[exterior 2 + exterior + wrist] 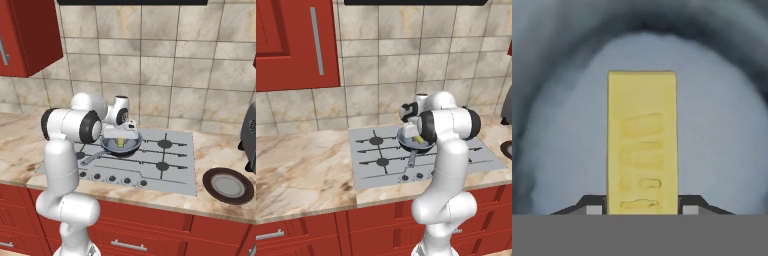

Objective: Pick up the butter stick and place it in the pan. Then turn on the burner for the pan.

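Both base views are evenly and brightly lit, with flat rendered light and no harsh glare. The marble tabletop (301,160) and the tiled wall (170,65) behind the tool (121,137) look soft, with slightly blurred detail. A faint soft shadow lies on the cooktop (381,165) under the pan (120,146), directly below the tool. In the hand view the butter stick (642,145), rising just beyond the fingertips (594,209), is bright and fairly sharp, while the pan's bluish inside around it is hazy, darkening to a blurred rim at the top edge.
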Tool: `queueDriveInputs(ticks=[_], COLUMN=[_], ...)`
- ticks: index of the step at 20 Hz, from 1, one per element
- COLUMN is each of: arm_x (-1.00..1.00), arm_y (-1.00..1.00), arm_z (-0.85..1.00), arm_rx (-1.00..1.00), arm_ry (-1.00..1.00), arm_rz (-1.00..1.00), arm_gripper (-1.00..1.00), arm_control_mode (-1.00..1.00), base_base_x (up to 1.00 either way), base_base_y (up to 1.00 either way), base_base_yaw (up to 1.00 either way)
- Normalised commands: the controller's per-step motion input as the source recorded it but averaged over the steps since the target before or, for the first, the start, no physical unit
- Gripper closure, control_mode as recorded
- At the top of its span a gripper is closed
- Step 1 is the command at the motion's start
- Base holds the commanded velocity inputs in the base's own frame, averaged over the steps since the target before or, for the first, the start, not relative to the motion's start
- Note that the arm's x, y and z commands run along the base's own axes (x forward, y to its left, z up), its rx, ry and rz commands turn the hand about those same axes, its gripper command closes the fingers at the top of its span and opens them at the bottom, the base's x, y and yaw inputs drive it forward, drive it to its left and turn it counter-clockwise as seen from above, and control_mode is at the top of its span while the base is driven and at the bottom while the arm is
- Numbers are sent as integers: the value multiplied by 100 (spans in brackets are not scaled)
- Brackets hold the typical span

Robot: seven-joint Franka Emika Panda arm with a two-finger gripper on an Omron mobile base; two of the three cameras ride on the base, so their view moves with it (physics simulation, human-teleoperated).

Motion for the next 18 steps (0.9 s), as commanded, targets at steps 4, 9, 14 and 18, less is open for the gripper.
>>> queueDriveInputs(ticks=[4,9,14,18], arm_x=[0,0,0,-8], arm_y=[0,0,0,0], arm_z=[0,0,8,41], arm_rx=[0,0,0,1], arm_ry=[2,0,0,0], arm_rz=[0,0,0,0], arm_gripper=[-100,-100,-100,-100], arm_control_mode=[-100,-100,-100,-100], base_base_x=[0,0,0,0], base_base_y=[0,0,0,0], base_base_yaw=[0,0,0,0])
